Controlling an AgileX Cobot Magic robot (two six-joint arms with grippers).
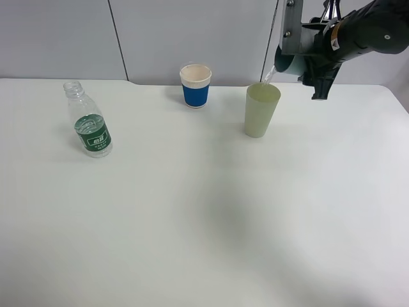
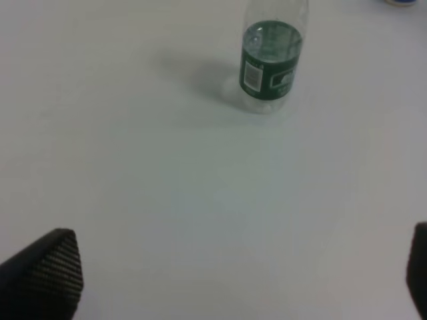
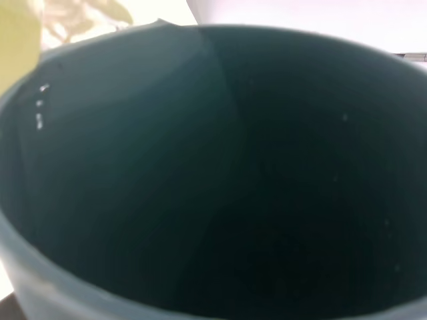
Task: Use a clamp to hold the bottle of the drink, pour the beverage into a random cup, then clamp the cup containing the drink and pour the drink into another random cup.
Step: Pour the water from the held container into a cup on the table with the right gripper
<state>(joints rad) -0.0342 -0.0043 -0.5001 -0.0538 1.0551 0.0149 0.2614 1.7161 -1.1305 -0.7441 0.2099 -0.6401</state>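
Note:
The short teal cup (image 1: 287, 64) hangs tipped over the tall pale yellow-green cup (image 1: 261, 110) at the back right, and my right gripper (image 1: 301, 59) is shut on it. A thin clear stream of beverage (image 1: 268, 77) runs from its lip into the pale cup. The teal cup's dark inside (image 3: 213, 173) fills the right wrist view, with the pale cup's rim (image 3: 17, 47) at one corner. The clear bottle (image 1: 92, 128) with a green label stands uncapped at the left. My left gripper (image 2: 233, 270) is open, well short of the bottle (image 2: 270, 63), with nothing between its fingertips (image 2: 50, 267).
A white paper cup with a blue sleeve (image 1: 195, 85) stands at the back middle, left of the pale cup. The white table (image 1: 204, 224) stretches bare toward the front. A grey panelled wall rises behind the table's far edge.

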